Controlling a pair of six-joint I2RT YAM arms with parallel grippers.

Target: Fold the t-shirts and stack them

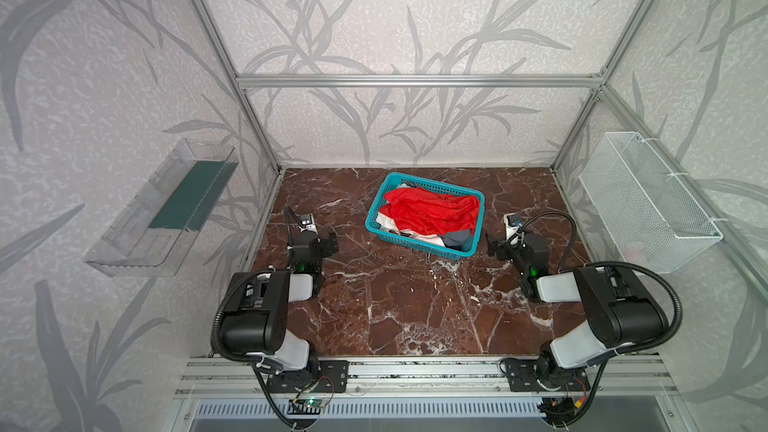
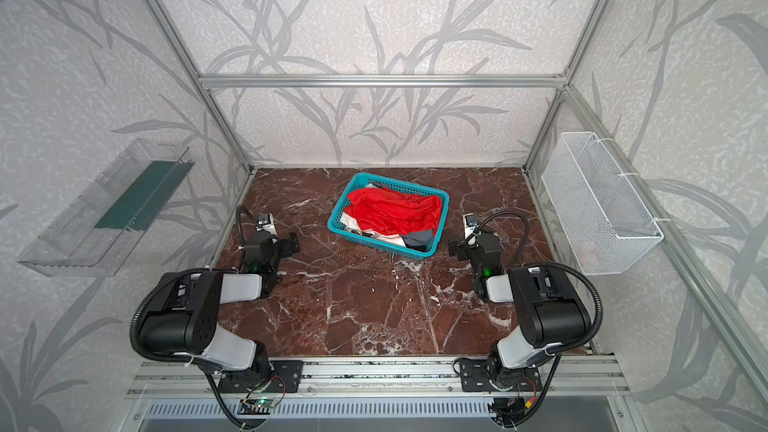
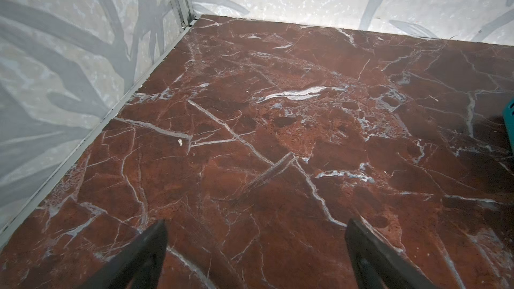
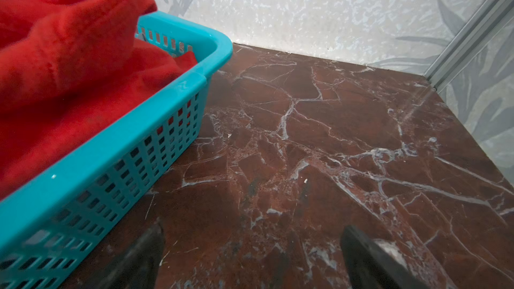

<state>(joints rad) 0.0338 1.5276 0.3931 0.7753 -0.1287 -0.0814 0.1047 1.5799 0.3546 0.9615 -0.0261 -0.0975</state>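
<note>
Plainly, nothing had been folded yet: the t-shirts (image 1: 428,218) lay crumpled together in the teal basket (image 1: 377,201), which stood toward the back of the bench (image 1: 415,305). The red tee (image 2: 395,214) sat on top and covered most of the heap, so it looked like the natural first pick. The white tee (image 1: 388,223) with its black mark and the grey-blue tee (image 1: 457,238) showed only along the near edge, beneath the red.

The right end effector (image 4: 253,227) hung low just beside the basket's side wall, with its jaws spread wide and nothing between them. The left end effector (image 3: 256,222) was equally wide and empty over bare bench, farther from the basket on the opposite side. Flanking the basket this way probably left both arms free to reach in. The open bench in front seemed to be kept for spreading and folding a shirt.
</note>
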